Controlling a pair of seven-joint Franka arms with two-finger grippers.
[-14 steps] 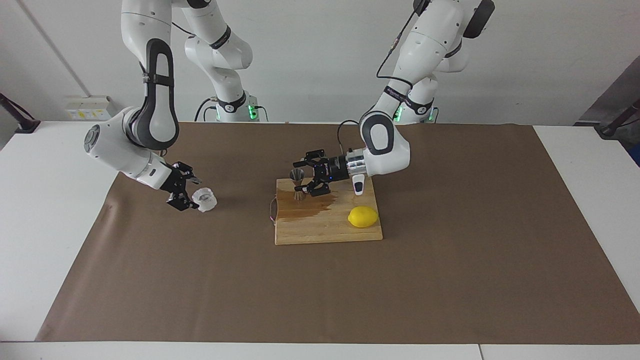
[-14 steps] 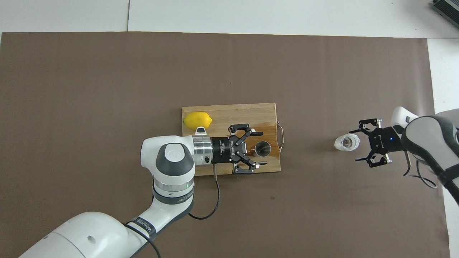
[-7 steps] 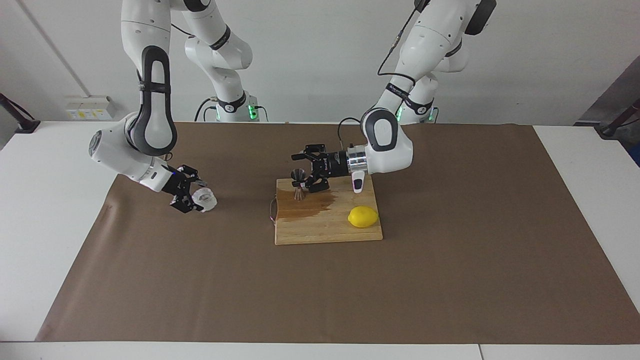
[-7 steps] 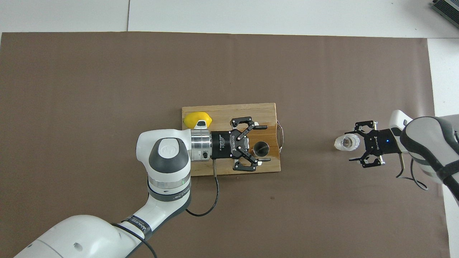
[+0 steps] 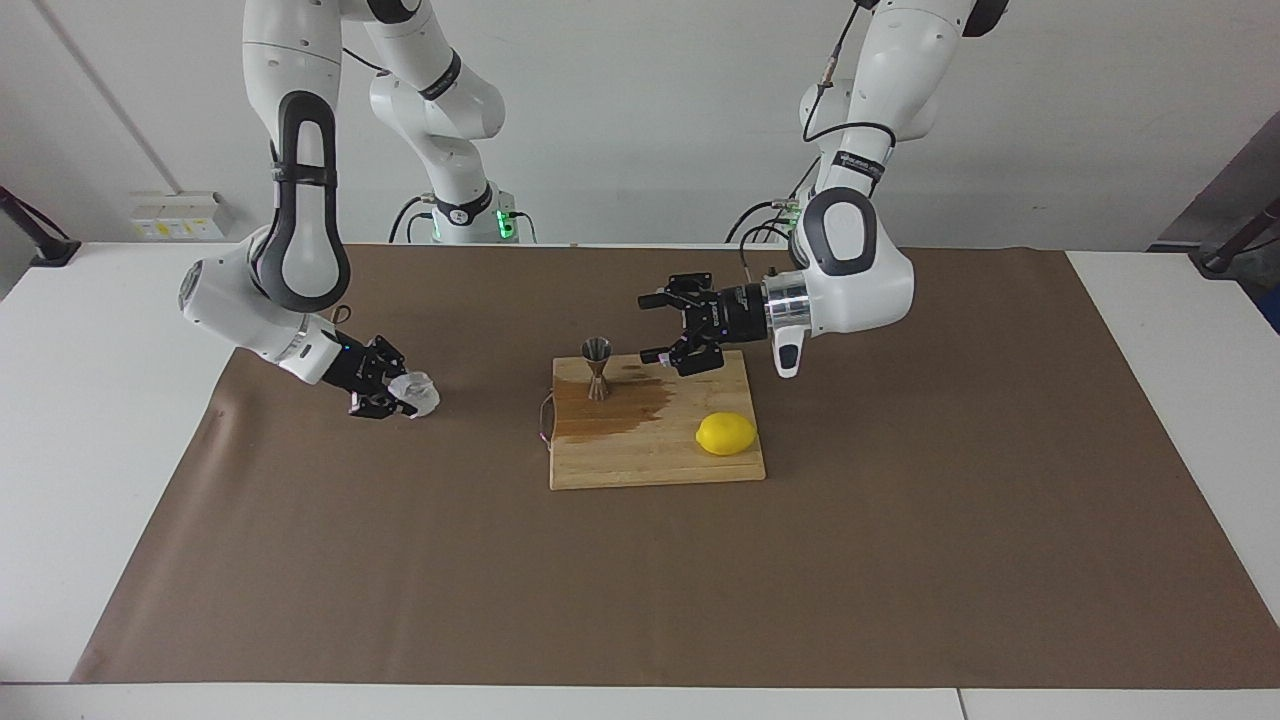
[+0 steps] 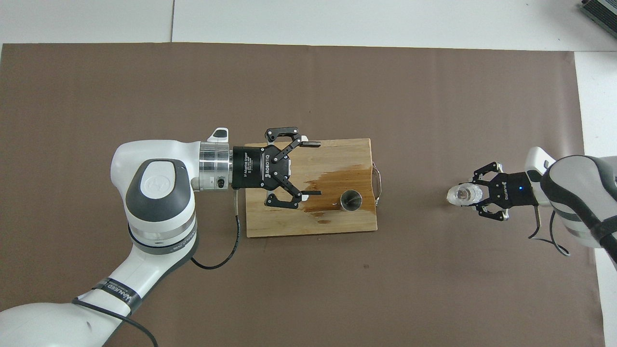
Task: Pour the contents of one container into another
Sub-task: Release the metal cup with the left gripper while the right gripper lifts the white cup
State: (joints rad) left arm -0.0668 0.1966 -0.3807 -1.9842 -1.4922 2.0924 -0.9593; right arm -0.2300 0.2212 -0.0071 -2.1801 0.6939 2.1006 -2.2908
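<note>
So the steel jigger [image 5: 597, 368] stands upright on the wooden board [image 5: 640, 462], on a dark wet patch [image 5: 625, 405]. A lemon [image 5: 726, 434] sits at about 4 o'clock from it in the facing view, well apart. The left gripper [image 5: 660, 328] hangs high over the middle of the board, fingers spread wide, holding nothing. Out toward the right arm's end, the right gripper [image 5: 400, 391] is clamped on the glass tumbler [image 5: 421, 394], low on the brown mat [image 5: 640, 600]. Bare mat lies between tumbler and board.
</note>
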